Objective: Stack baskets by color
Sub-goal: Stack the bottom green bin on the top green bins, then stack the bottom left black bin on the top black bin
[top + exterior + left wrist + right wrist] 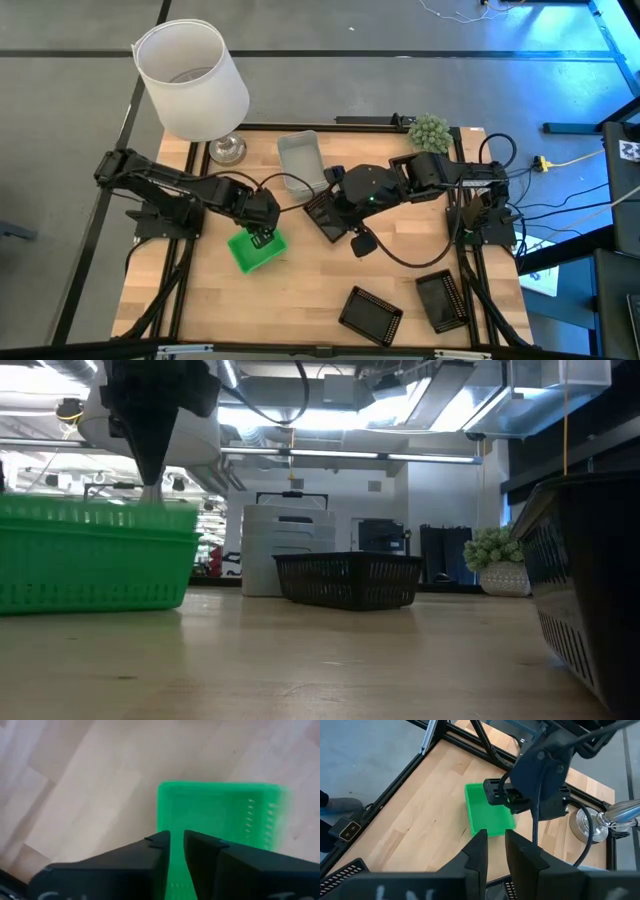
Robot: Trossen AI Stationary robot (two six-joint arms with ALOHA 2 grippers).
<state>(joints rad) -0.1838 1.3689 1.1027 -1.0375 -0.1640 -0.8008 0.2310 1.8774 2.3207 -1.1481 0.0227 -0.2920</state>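
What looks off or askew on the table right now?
The black baskets aren't stacked: one lies under the right arm, two others sit apart and skewed at the near right corner. The green baskets lie rotated against the table edges, the left end effector at their rim. Nothing looks spilled or broken.

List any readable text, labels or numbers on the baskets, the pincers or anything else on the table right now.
None can be read.
Left pincer: pale marks along its body, too blurred to read.
Right pincer: pale marks on its body, cut off and blurred.
Bright green plastic basket, black mesh-walled baskets, translucent grey-white basket, white lampshade: no lettering visible.
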